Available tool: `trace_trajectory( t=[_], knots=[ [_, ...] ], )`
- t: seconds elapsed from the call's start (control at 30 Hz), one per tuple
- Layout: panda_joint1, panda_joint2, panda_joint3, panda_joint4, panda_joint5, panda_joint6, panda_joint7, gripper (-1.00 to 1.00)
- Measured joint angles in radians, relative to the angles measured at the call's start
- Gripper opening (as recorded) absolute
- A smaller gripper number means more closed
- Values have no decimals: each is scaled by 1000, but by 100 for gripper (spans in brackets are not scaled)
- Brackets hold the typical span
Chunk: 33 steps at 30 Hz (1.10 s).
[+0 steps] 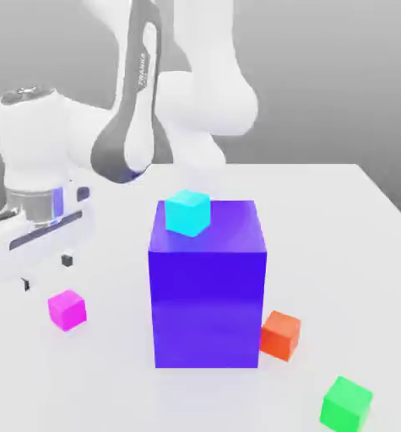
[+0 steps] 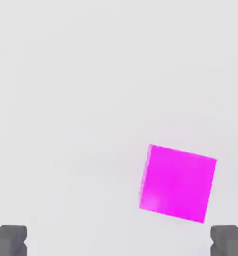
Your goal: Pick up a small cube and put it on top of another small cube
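The small magenta-pink cube (image 1: 67, 309) lies on the white table at the exterior view's left. In the hand view this cube (image 2: 177, 182) sits off to one side, nearer one dark fingertip (image 2: 230, 241) than the other. My gripper (image 1: 46, 272) hangs just behind and above the cube, open, with nothing between its fingers. In the hand view the gripper (image 2: 119, 242) has its two tips far apart, and the cube is not between them.
A big blue-purple block (image 1: 208, 287) stands mid-table with a cyan cube (image 1: 187, 212) on its top. An orange cube (image 1: 280, 333) rests against the block's lower right, and a green cube (image 1: 347, 403) lies near the front right. The arm's white links rise behind.
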Motion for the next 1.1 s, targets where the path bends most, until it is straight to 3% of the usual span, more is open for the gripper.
trace_trajectory(
  t=[0.23,0.27,0.5,0.73,0.87,1.1],
  knots=[
    [28,241,-21,32,-9,196,39,0],
    [33,266,-27,36,-11,216,40,-100],
    [33,267,-27,36,-11,219,40,-100],
    [23,40,-11,-6,15,34,21,-100],
    [89,34,29,36,14,-4,-136,-100],
    [128,113,89,174,-122,-81,-490,-100]
  ],
)
